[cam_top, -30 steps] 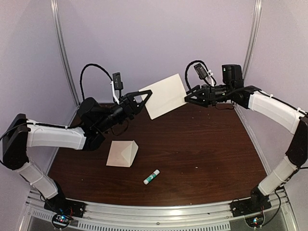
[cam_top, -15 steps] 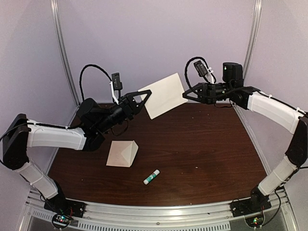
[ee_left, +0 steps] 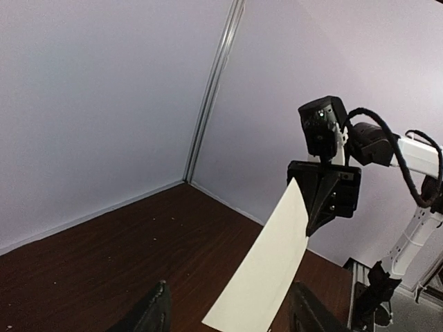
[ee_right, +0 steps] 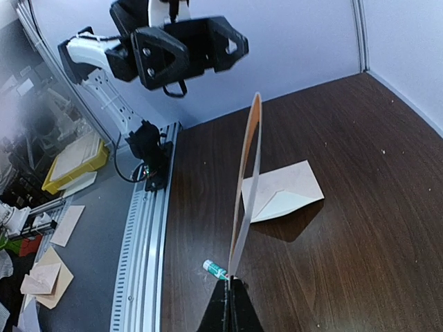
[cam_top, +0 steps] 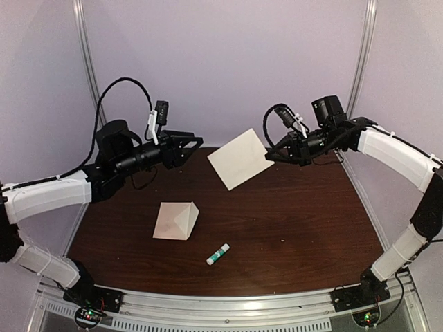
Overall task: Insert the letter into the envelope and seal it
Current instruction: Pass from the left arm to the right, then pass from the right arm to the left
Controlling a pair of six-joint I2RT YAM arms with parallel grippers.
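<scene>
The letter (cam_top: pixel 241 159), a pale cream sheet, hangs tilted in the air over the back of the table. My right gripper (cam_top: pixel 272 154) is shut on its right edge; in the right wrist view the letter (ee_right: pixel 245 187) stands edge-on out of the closed fingertips (ee_right: pixel 230 289). My left gripper (cam_top: pixel 194 145) is open and a short way left of the sheet, not touching it. In the left wrist view the letter (ee_left: pixel 270 270) hangs beyond the spread fingers (ee_left: pixel 156 312). The envelope (cam_top: pixel 175 220) lies on the table with its triangular flap raised, also seen as the envelope (ee_right: pixel 284 194) below.
A white and green glue stick (cam_top: pixel 218 254) lies on the dark wooden table (cam_top: pixel 304 221) in front of the envelope, also seen as the glue stick (ee_right: pixel 215 268). Lilac walls close in the back and sides. A metal rail (cam_top: pixel 228 310) runs along the near edge.
My left gripper has let go of the letter's left corner, opened and drawn back to the left. My right gripper shut on the right edge and now carries the sheet alone, slightly lower.
</scene>
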